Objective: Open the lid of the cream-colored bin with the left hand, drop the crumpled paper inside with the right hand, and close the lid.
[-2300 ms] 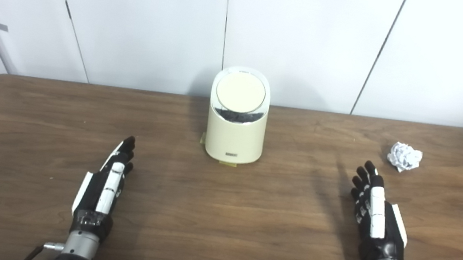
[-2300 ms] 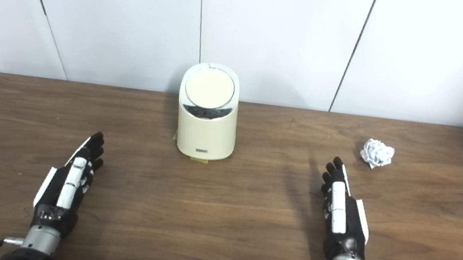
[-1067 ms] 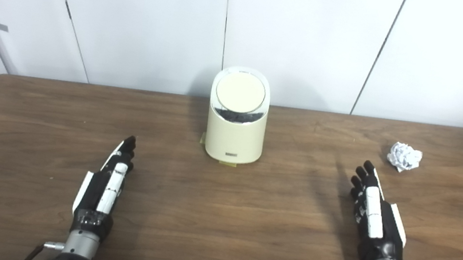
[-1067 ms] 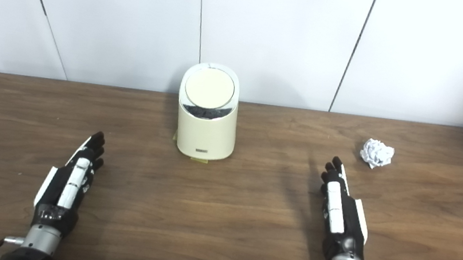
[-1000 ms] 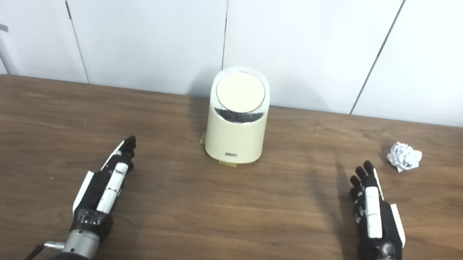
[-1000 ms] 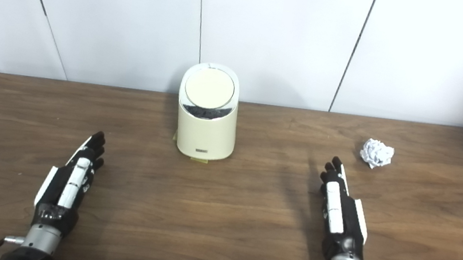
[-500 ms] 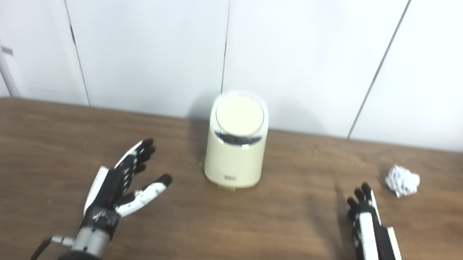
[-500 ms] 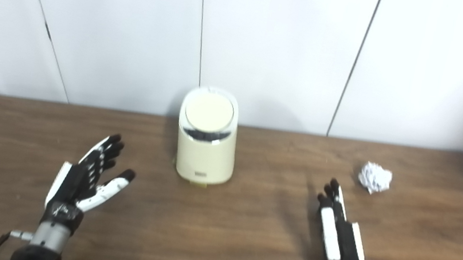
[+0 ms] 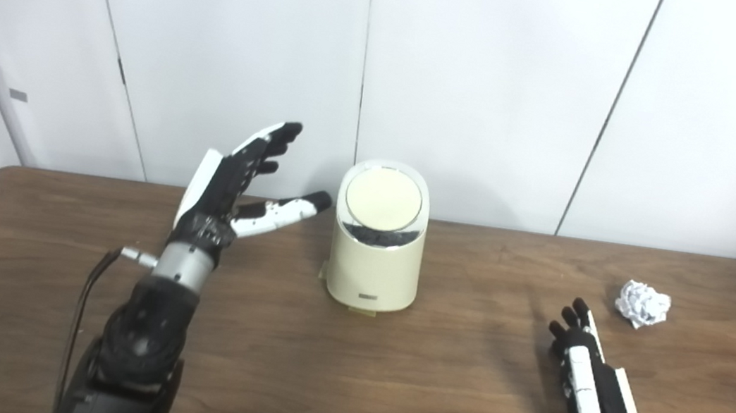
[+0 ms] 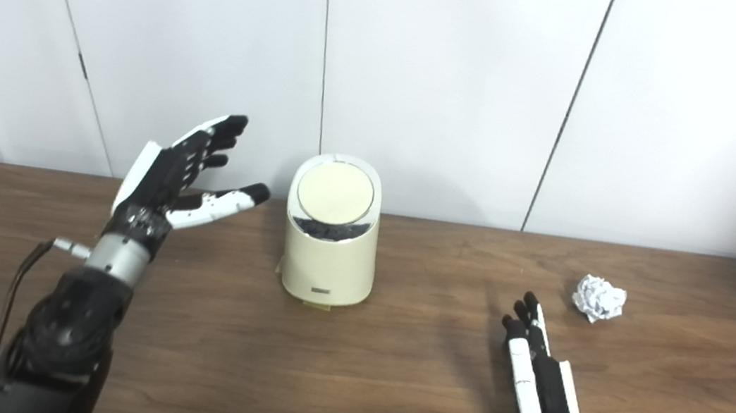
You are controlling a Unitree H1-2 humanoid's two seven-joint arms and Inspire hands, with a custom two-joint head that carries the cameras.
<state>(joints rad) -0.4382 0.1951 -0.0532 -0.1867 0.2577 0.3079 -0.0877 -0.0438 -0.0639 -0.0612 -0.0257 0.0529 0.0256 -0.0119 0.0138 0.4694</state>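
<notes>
Wood table (image 9: 388, 380): bin (image 9: 376, 250) label unreadable; left hand (image 9: 229, 181) spread, right hand (image 9: 589, 388) flat, empty.

Count on the counter (image 9: 346, 374): one cream-colored bin (image 9: 374, 264), fitted with one round lid (image 9: 384, 199); one ball of crumpled paper (image 9: 642, 304). Two hands present: left hand (image 9: 235, 189), right hand (image 9: 589, 392).

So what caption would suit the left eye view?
Left hand raised open beside the closed bin; right hand open above the table, paper untouched.
</notes>
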